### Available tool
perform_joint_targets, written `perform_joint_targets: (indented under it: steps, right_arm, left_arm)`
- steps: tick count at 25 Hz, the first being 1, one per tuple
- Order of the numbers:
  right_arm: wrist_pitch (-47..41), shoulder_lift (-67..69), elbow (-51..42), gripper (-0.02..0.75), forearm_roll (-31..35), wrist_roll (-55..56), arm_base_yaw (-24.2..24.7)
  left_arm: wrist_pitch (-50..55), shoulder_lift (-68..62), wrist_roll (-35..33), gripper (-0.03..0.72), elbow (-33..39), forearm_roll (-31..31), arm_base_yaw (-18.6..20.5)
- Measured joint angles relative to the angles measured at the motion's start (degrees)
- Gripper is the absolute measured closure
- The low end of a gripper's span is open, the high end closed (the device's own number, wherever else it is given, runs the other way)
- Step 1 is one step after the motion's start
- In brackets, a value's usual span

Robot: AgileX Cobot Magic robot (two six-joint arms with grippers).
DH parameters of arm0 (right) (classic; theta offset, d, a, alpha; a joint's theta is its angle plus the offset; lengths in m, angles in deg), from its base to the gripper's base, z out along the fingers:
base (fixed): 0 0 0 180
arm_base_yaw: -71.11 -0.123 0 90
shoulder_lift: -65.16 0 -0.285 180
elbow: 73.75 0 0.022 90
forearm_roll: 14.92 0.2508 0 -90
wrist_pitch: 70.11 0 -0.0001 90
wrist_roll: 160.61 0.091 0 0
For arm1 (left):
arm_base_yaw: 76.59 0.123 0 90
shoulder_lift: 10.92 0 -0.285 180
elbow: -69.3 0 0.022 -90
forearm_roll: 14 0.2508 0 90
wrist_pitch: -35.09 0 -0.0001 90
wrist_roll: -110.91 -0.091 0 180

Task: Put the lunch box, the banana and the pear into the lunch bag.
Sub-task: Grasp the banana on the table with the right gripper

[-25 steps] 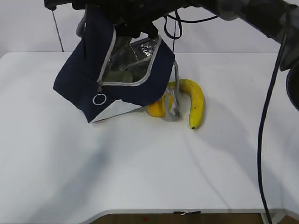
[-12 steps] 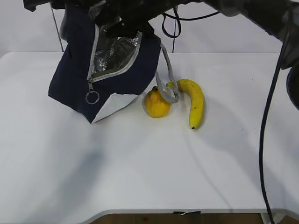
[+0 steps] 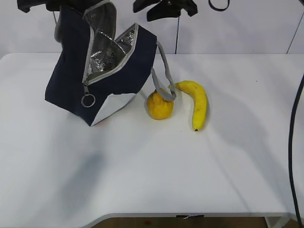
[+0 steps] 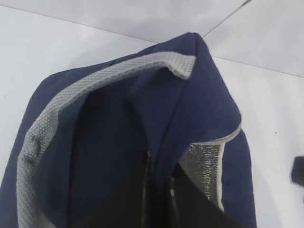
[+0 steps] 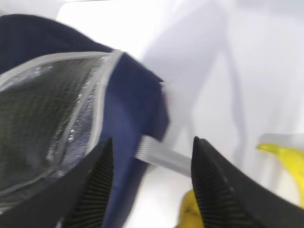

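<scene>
On the white tabletop (image 3: 142, 175) we see the lunch bag (image 3: 71, 90) tipped up on one lower corner, its navy body leaning toward the left and its white end panel (image 3: 111, 107) facing us low down. Its zipper is undone, and the mouth gapes upward to show crinkled silver lining (image 3: 102, 45) (we cannot make out the lunch box anywhere in these views). A ring pull (image 3: 87, 100) hangs at the lower end of the grey zipper tape.

At the top left of the exterior view our left gripper (image 3: 40, 4) is mostly cut off by the frame edge; its fingers are pressed together, and from the wrist view, where the grey strap handle (image 4: 95, 78) arches over dark fabric right in front of the camera, we cannot tell exactly what part of the bag they pinch. Our right gripper (image 5: 149, 190) hangs above the bag's open mouth with its black fingers (image 5: 90, 190) spread about halfway and nothing between them.

Just right of the bag sits the pear (image 3: 159, 104), upright on the tabletop, with the bag's other grey strap (image 3: 164, 71) drooping down across its top. Beside the pear, on the right, the banana (image 3: 198, 102) lies flat, its stem end near the pear and its dark tip pointing toward us. Both fruits are outside the bag.
</scene>
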Motion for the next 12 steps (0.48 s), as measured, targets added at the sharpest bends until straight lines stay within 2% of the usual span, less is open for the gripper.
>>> perform_joint_targets:
  steps: [6, 9, 12]
  right_arm:
    - [-1.15, 0.00, 0.46, 0.316, -6.16, 0.00, 3.99]
    - [-1.29, 0.00, 0.46, 0.308, -8.22, 0.00, 4.89]
    - [-1.33, 0.00, 0.46, 0.307, -12.94, 0.00, 5.13]
  left_arm:
    - [1.58, 0.00, -0.10, 0.685, 0.00, 0.88, 1.25]
    - [3.11, -0.11, -0.10, 0.685, 0.00, 0.88, 1.99]
    - [4.64, -0.95, -0.19, 0.685, -0.24, 0.88, 2.57]
